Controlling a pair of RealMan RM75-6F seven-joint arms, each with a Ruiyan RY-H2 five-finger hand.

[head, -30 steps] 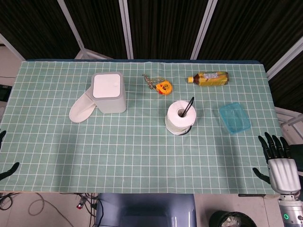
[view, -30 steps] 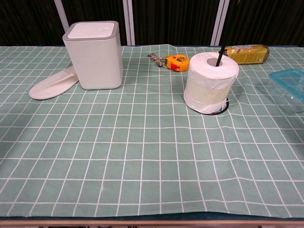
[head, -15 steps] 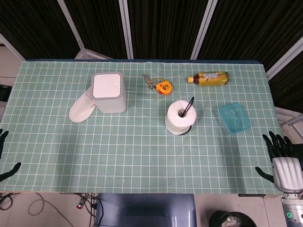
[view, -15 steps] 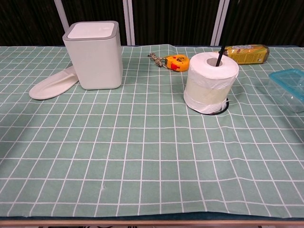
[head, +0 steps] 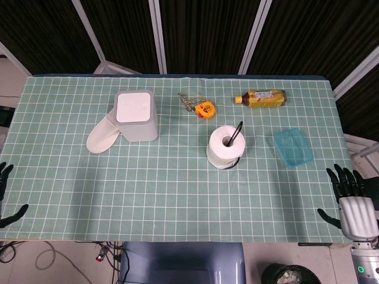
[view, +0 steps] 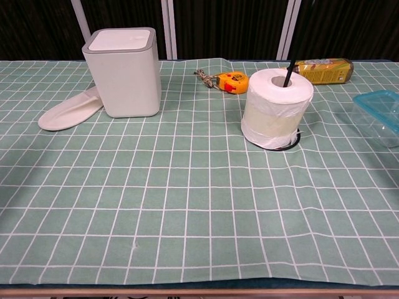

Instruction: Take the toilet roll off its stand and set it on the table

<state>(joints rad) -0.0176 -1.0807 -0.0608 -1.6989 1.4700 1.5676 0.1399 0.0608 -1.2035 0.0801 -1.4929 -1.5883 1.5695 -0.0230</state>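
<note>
Both hands are idling open; right hand (head: pixel 353 204) nearer toilet roll (head: pixel 225 147), sitting upright on its stand (view: pixel 288 76).

Both views are evenly and brightly lit from above; only soft shadows, some long, are cast on the tablecloth (head: pixel 177 177). Focus is sharp, without glare.
</note>
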